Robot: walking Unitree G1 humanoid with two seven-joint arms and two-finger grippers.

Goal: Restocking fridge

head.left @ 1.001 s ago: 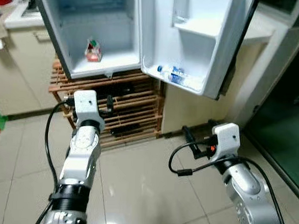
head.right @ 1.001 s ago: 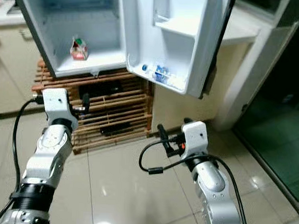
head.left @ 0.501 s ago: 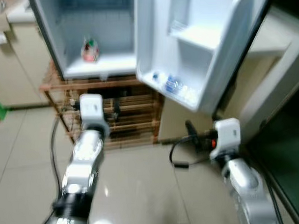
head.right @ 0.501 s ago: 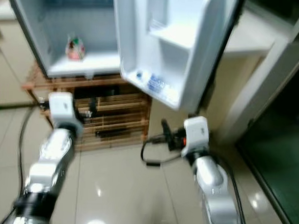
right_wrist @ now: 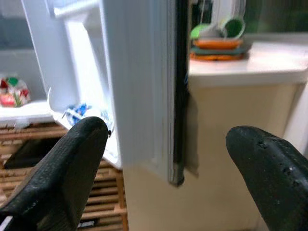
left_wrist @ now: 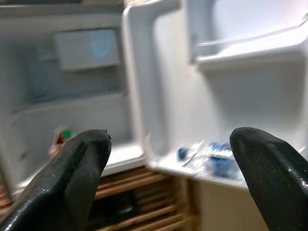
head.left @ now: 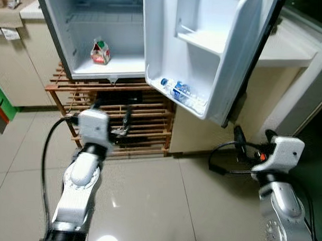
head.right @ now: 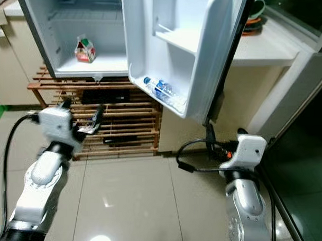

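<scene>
The small fridge stands open on a wooden slatted rack. A red, green and white carton sits on its bottom shelf. The open door holds a water bottle with a blue label lying in its lowest bin. My left gripper is open and empty in front of the rack, below the fridge; in the left wrist view its fingers frame the bottle. My right gripper is open and empty, low beside the door's outer edge.
A white counter to the right of the door carries stacked bowls. Cream cabinets stand at the left. A dark glass panel lies at the far right. Glossy tiled floor spreads in front.
The whole view has shifted and sharpened, so the camera moved. My right gripper now sits further right, under the door's outer edge. Both grippers stay open and empty.
</scene>
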